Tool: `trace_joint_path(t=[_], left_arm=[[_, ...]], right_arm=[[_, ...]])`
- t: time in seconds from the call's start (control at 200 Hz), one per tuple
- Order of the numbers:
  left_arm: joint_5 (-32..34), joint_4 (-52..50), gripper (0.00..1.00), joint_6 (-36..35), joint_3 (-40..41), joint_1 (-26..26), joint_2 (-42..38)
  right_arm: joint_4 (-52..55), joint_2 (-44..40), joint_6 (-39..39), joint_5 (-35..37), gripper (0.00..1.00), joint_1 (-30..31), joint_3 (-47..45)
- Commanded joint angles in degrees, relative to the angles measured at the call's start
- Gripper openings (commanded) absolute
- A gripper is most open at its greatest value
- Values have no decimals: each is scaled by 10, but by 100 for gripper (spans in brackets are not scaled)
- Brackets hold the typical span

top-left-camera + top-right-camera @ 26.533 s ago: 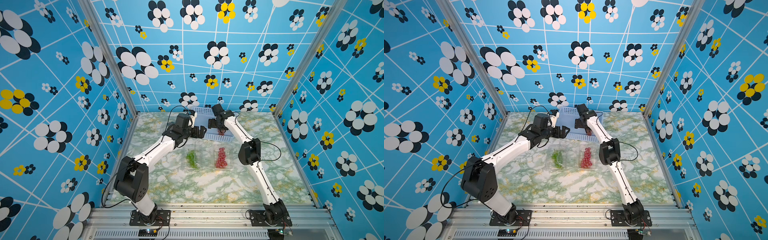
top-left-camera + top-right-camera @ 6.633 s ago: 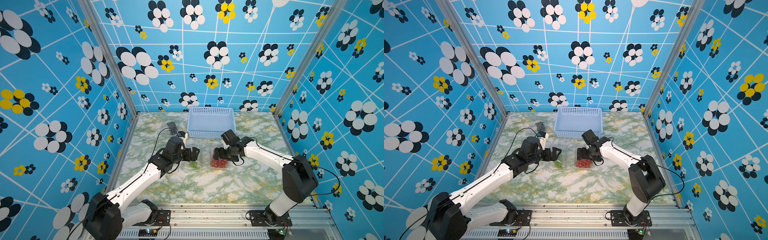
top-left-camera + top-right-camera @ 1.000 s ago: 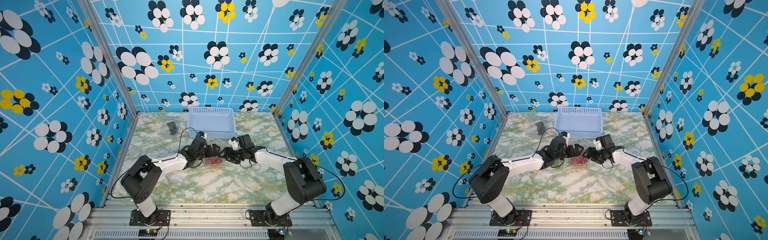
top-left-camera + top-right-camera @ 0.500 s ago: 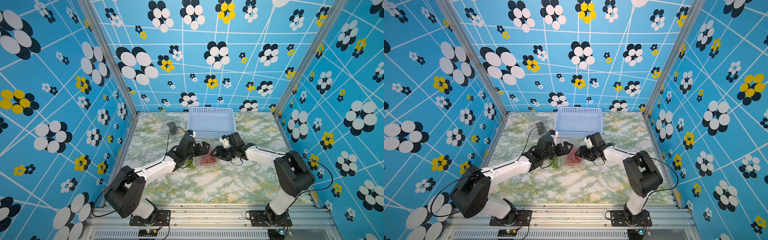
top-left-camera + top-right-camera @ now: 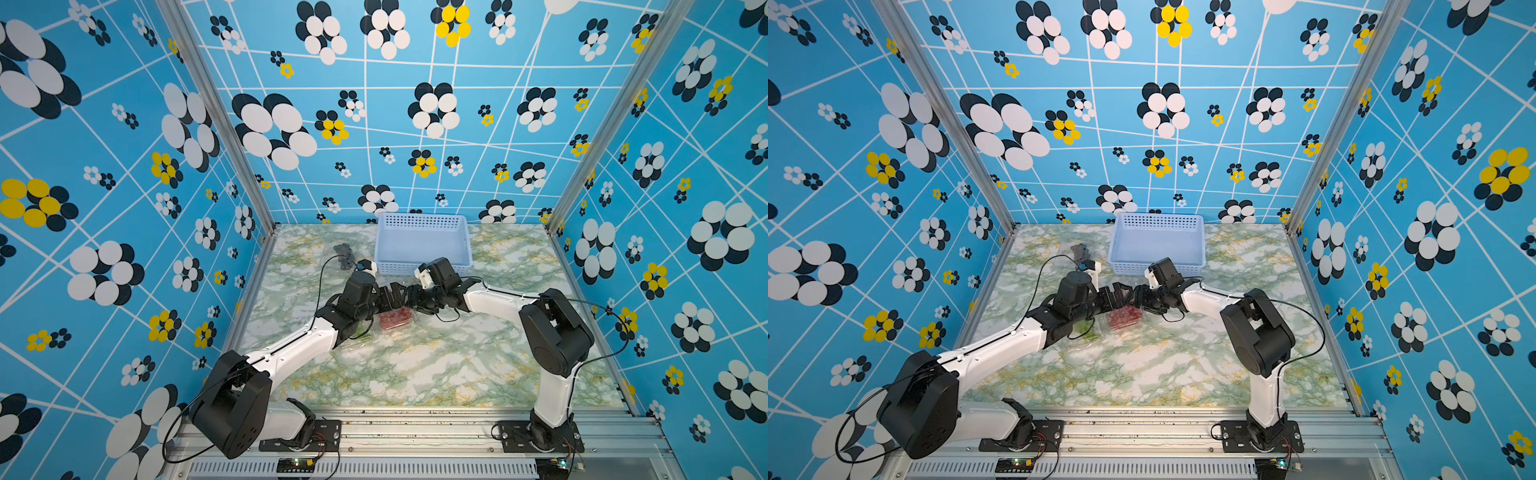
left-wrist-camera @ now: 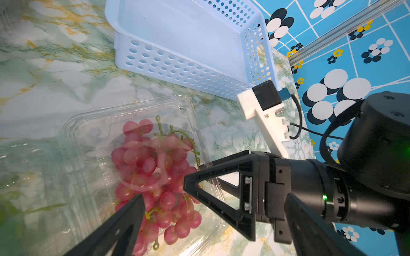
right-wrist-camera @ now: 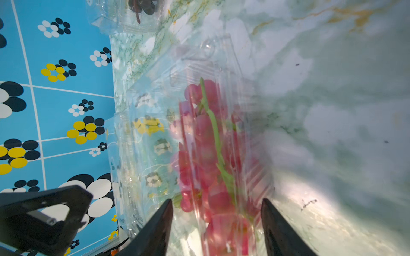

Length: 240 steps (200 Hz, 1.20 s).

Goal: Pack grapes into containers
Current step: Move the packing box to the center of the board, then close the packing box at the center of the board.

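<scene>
Red grapes (image 6: 155, 172) in clear container (image 6: 88, 124); left gripper (image 5: 392, 297) wide apart, empty; right gripper (image 7: 217, 200) astride container, grip unclear

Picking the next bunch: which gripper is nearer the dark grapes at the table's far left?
Left. The left gripper is on the side of the red-grape clamshell toward the dark grapes; the right gripper is on its opposite side, farther off.

White arms (image 5: 291, 353), black joints (image 5: 555, 328) — black triangular right end effector (image 6: 192, 174).
</scene>
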State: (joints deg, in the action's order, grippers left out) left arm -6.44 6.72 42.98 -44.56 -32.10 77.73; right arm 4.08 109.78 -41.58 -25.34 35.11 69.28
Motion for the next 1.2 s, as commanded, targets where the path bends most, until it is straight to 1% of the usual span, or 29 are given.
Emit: trace_joint_path(t=[0.0, 0.1, 0.24, 0.46, 0.58, 0.65, 0.82, 0.89, 1.195], left_arm=[[-2, 17, 100, 13, -12, -3, 24], [2, 17, 99, 15, -39, -11, 55], [4, 39, 100, 36, -44, -13, 88], [16, 52, 100, 47, -39, -13, 103], [19, 56, 100, 48, -34, -15, 107], [22, 55, 99, 47, -33, -18, 108], [27, 51, 99, 45, -33, -23, 110], [27, 53, 99, 44, -32, -24, 111], [32, 50, 100, 43, -31, -32, 112]], right_arm=[[25, -8, 7, 24, 67, -2, 4], [17, -30, 7, 26, 67, -11, -23], [14, -55, 13, 28, 68, -21, -52], [-2, -101, 19, 26, 68, -39, -106], [-30, -133, 19, 28, 68, -41, -144], [-58, -148, 9, 27, 67, -41, -172], [-179, -180, -35, 29, 64, -40, -262], [-222, -189, -51, 36, 61, -38, -292], [-328, -197, -82, 45, 53, -18, -339]])
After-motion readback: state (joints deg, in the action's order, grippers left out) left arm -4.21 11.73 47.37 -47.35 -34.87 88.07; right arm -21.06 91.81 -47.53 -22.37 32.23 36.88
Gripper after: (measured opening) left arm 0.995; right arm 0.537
